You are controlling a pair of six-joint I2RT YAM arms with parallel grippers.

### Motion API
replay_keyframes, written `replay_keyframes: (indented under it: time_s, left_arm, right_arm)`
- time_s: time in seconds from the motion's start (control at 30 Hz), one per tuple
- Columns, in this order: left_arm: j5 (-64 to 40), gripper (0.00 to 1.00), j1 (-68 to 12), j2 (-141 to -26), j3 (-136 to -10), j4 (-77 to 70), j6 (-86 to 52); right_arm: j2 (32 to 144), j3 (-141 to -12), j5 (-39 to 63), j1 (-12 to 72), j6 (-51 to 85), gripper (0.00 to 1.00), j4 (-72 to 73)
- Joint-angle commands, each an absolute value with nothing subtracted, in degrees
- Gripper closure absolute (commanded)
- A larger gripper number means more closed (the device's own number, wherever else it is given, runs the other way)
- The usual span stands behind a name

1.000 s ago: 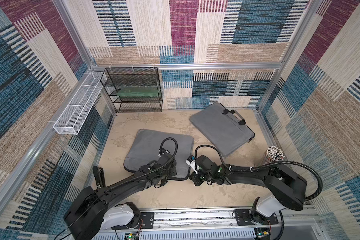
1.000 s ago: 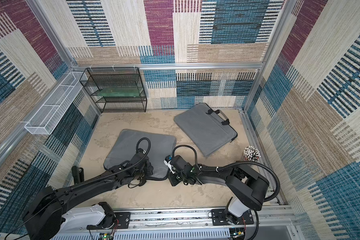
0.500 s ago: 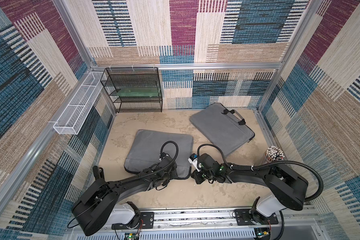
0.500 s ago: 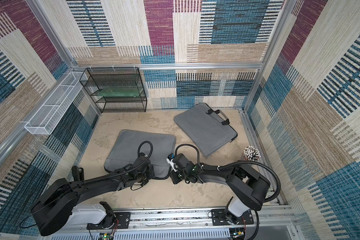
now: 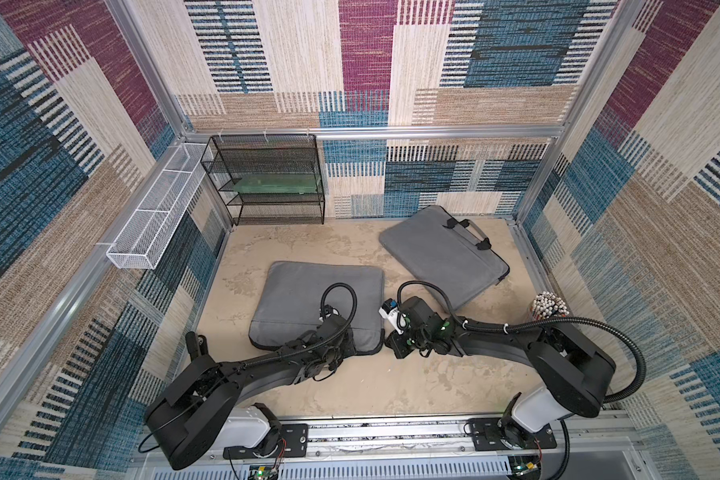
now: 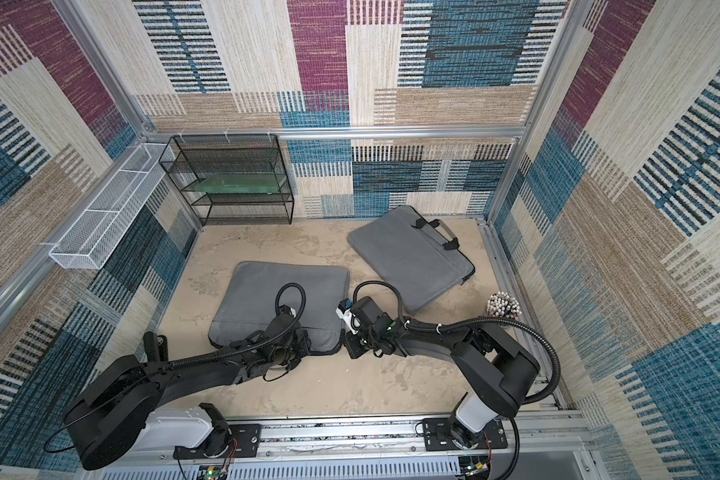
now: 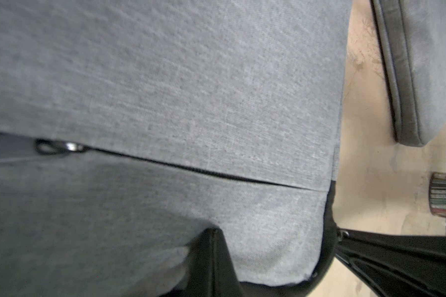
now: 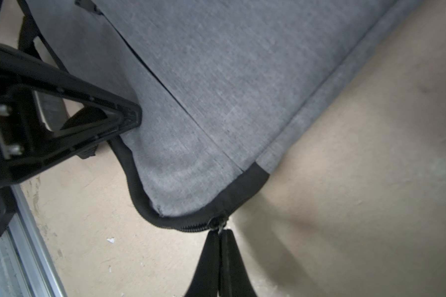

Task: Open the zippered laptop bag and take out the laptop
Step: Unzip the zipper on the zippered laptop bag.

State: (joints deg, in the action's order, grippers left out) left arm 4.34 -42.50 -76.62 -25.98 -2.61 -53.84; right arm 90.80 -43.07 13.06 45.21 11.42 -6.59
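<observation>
The grey zippered laptop bag lies flat mid-floor in both top views; the laptop is hidden. My right gripper is shut on the metal zipper pull, at the black zipper band on the bag's near right corner. My left gripper is shut, its tips pressed into the bag's fabric just inside the front edge, a short way left of that corner. A closed pocket zipper with its own pull runs across the bag's face.
A second grey bag with black handles lies at the back right, close to my right arm. A cup of pencils stands by the right wall. A black mesh rack and a white wire basket are at the back left.
My left gripper has come down onto the bag's front edge and closed its jaws. The right gripper stays shut at the corner zipper.
</observation>
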Motion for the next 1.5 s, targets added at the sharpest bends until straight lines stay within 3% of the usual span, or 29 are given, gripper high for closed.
replay_keyframes:
  time_s: [0.0,0.7,0.87,1.23,1.47]
  left_arm:
    - [4.5,1.00,-42.4,-77.1,-24.4,10.4,-54.8]
    - [5.3,1.00,-41.7,-72.1,-23.8,12.7,-53.0]
    - [7.3,0.79,-41.6,-69.1,-27.3,17.3,-48.2]
    - [10.1,0.50,-41.6,-62.3,-31.0,25.1,-41.9]
    - [9.4,0.31,-41.7,-63.8,-34.6,27.8,-34.1]
  right_arm:
    - [92.1,-44.7,10.8,43.9,7.4,1.00,-8.4]
    - [96.5,-51.5,6.6,41.7,7.7,1.00,-10.6]
    - [98.0,-53.7,4.8,40.9,8.2,1.00,-9.9]
    - [107.6,-67.9,1.9,36.5,7.9,1.00,-13.5]
    - [111.7,-78.4,-0.2,33.8,8.4,0.77,-18.2]
